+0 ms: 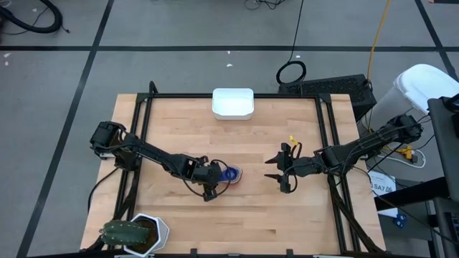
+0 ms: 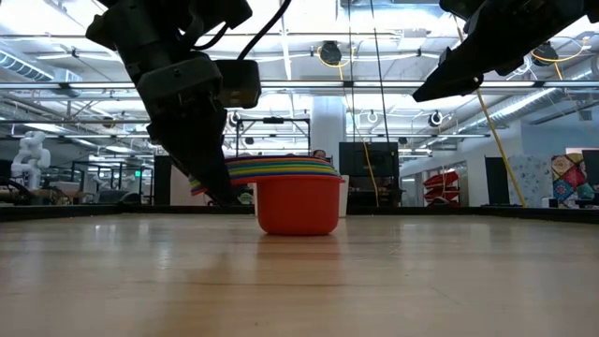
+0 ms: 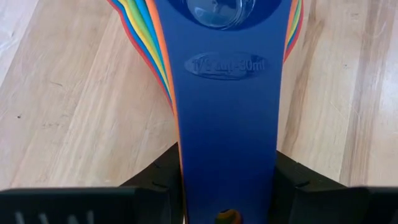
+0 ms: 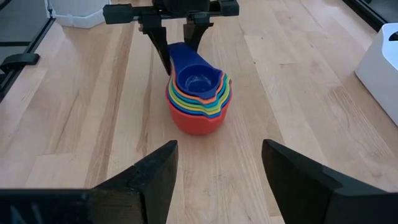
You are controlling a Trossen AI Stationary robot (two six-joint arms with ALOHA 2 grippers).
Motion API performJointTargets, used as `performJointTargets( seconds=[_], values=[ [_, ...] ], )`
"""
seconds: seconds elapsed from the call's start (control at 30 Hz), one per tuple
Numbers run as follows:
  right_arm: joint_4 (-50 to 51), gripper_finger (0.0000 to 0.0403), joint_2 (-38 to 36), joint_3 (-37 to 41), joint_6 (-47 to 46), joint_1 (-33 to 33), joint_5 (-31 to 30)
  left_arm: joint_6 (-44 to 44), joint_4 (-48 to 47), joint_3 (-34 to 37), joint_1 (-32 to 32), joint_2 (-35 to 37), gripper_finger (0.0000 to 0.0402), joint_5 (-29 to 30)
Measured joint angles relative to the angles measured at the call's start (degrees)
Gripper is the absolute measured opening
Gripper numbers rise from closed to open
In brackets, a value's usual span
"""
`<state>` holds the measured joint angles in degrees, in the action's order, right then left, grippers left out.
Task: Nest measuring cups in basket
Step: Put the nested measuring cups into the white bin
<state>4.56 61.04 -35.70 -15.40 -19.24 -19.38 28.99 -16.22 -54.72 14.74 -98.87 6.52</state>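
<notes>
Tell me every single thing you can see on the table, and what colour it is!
measuring cups: one nested stack, red at the bottom, then blue, yellow, green, light blue, orange and dark blue on top, standing on the table near its middle
basket: one, white, at the far edge of the table, nothing in it
plant pot: one, white with a green plant, at the near left corner
table: one, light wood with a black frame
left gripper: one, dark, shut on the stack's handles, beside the cups
right gripper: one, dark, open, holding nothing, hanging above the table to the right of the stack
</notes>
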Motion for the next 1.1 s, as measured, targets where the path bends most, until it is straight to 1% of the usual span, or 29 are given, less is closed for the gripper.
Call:
performJointTargets(
  seconds=[0.37,0.87,0.97,1.03,1.1],
  values=[
    [0.0,0.0224,0.0,0.0,0.0,0.0,0.0,-1.8,2.4,0.0,-0.3,0.0,0.0138,0.8],
    [0.2,0.0224,0.0,0.0,0.0,0.0,0.0,-3.5,4.0,0.0,-4.0,0.8,0.0138,2.2],
    [0.2,0.0224,0.0,0.0,-0.2,0.0,0.0,-5.0,3.9,0.1,-5.0,2.4,0.0138,2.6],
    [0.3,0.0224,0.0,0.0,-0.4,0.0,0.0,-6.3,5.8,0.0,-5.9,3.6,0.0138,3.1],
    [0.4,0.0224,0.0,0.0,-0.5,0.0,0.0,-7.5,4.8,0.0,-6.8,5.4,0.0138,3.6]
  ],
)
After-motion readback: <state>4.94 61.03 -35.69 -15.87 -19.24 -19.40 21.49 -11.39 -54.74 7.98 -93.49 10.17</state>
